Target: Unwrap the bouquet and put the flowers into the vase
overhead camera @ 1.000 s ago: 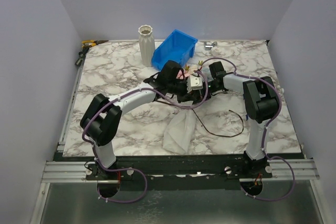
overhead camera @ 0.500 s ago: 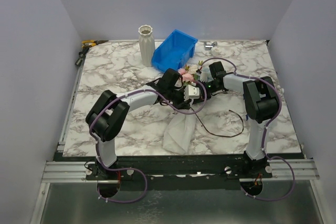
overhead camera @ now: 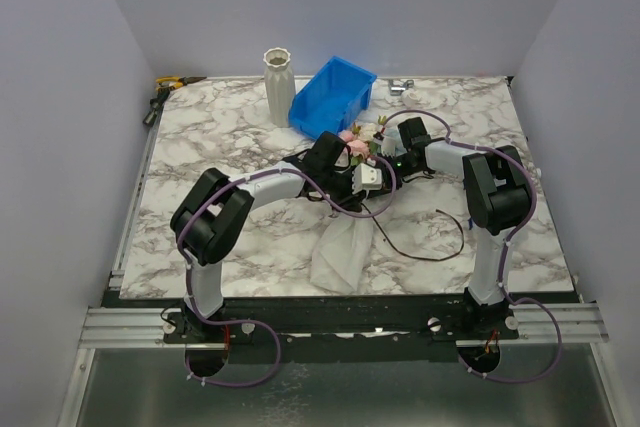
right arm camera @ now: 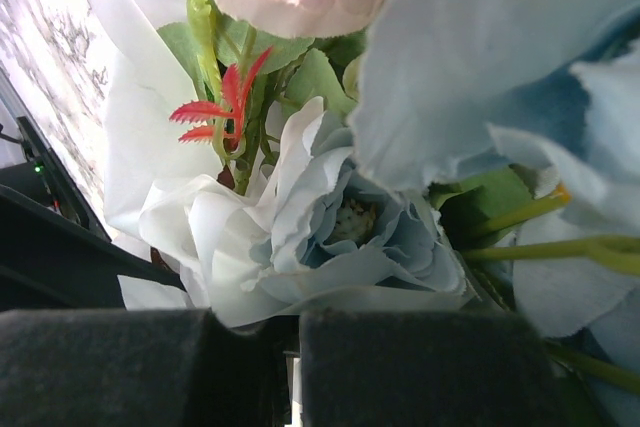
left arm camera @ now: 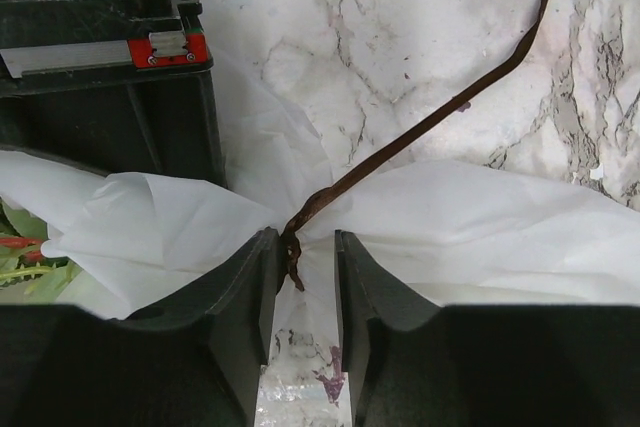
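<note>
The bouquet's flowers (overhead camera: 360, 135) lie mid-table, in front of the blue bin. Their white wrapping paper (overhead camera: 340, 247) trails toward the near edge. A brown ribbon (left arm camera: 430, 122) runs from the paper's pinched neck across the marble, and its frayed end rests against one finger of my left gripper (left arm camera: 305, 242). That gripper's jaws stand slightly apart over the paper (left arm camera: 480, 217). My right gripper (right arm camera: 290, 322) is shut right under a pale blue rose (right arm camera: 350, 222); whether it pinches anything is hidden. The ribbed off-white vase (overhead camera: 278, 85) stands upright at the back.
A blue plastic bin (overhead camera: 333, 95) sits just right of the vase. The ribbon (overhead camera: 425, 255) loops loosely over the table's right half. Hand tools (overhead camera: 170, 82) lie at the far left corner. The right arm's black body (left arm camera: 110, 77) is close beside my left gripper.
My left arm has moved down, uncovering more of the flower heads. Its jaws have spread apart around the ribbon end. The right arm has stayed put.
</note>
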Robot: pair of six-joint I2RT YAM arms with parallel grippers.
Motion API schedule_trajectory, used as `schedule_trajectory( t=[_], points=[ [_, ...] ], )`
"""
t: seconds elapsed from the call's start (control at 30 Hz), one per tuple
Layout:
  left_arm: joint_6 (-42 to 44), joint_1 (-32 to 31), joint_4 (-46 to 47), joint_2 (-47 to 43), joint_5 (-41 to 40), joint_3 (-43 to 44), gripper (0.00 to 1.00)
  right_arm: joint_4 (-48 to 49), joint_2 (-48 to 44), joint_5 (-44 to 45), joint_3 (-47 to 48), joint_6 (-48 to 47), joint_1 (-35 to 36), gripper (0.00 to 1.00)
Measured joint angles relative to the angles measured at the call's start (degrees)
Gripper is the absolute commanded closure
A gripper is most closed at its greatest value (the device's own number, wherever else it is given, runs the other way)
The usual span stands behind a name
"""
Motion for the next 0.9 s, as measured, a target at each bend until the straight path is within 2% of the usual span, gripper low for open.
schedule_trajectory(
  t=[0.2, 0.27, 0.3, 0.33, 0.43, 0.5, 0.63, 0.8, 0.9],
  points=[
    [-0.2, 0.07, 0.09, 0.48, -1.05, 0.0, 0.68, 0.0, 0.0, 0.0, 0.0, 0.0, 0.0, 0.99],
    [-0.74, 0.2, 0.44, 1.07, -1.11, 0.11, 0.61, 0.0, 0.0, 0.0, 0.0, 0.0, 0.0, 0.99],
    [-1.03, 0.35, 0.55, 1.27, -1.09, 0.11, 0.53, 0.0, 0.0, 0.0, 0.0, 0.0, 0.0, 1.0],
    [-1.29, 0.42, 0.57, 1.27, -1.09, 0.11, 0.49, 0.0, 0.0, 0.0, 0.0, 0.0, 0.0, 1.0],
    [-1.88, 0.44, 0.66, 1.29, -1.14, 0.11, 0.49, 0.0, 0.0, 0.0, 0.0, 0.0, 0.0, 1.0],
    [-1.95, 0.46, 0.66, 1.27, -1.14, 0.11, 0.56, 0.0, 0.02, 0.0, 0.0, 0.02, 0.0, 0.99],
    [-1.64, 0.48, 0.87, 1.27, -1.29, 0.11, 0.78, 0.0, 0.04, 0.0, 0.0, 0.11, 0.0, 0.99],
    [-1.79, 0.48, 0.81, 1.27, -1.31, 0.11, 1.0, 0.0, 0.04, 0.0, 0.0, 0.13, 0.0, 1.0],
    [-1.75, 0.5, 0.74, 0.96, -1.2, 0.13, 1.0, 0.0, 0.04, 0.0, 0.0, 0.15, 0.0, 1.0]
  ],
)
